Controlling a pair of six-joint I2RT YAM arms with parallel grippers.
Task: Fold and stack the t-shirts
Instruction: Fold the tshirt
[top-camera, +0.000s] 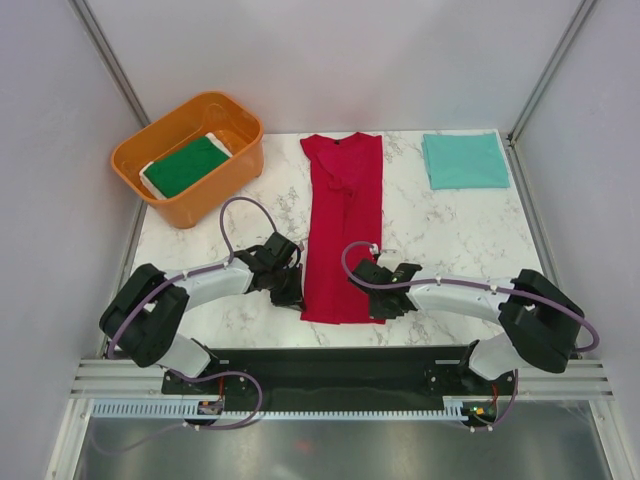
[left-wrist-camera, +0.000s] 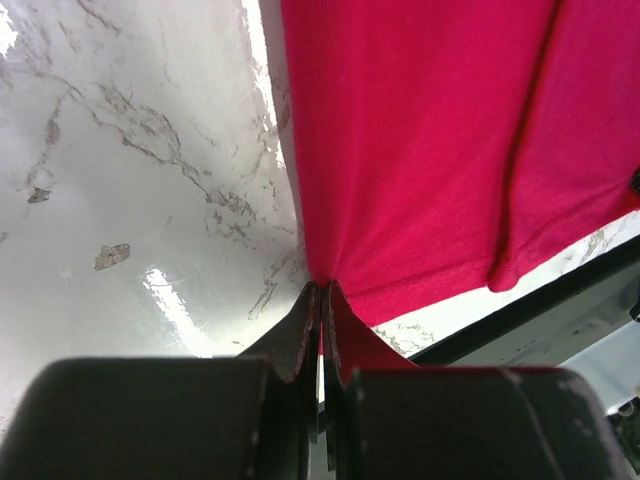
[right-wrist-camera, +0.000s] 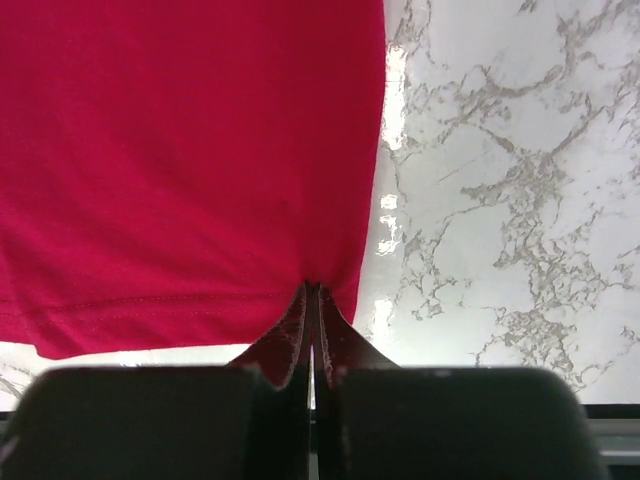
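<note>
I count one shirt done: the teal shirt lies folded flat at the far right of the desk. The red shirt looks mid-fold, a long narrow strip down the middle, sides tucked in, collar away from me. My left jaws are pinched tight on its near left hem corner and my right jaws on the near right. The green shirt sits in the tub. Stacking is not yet done.
</note>
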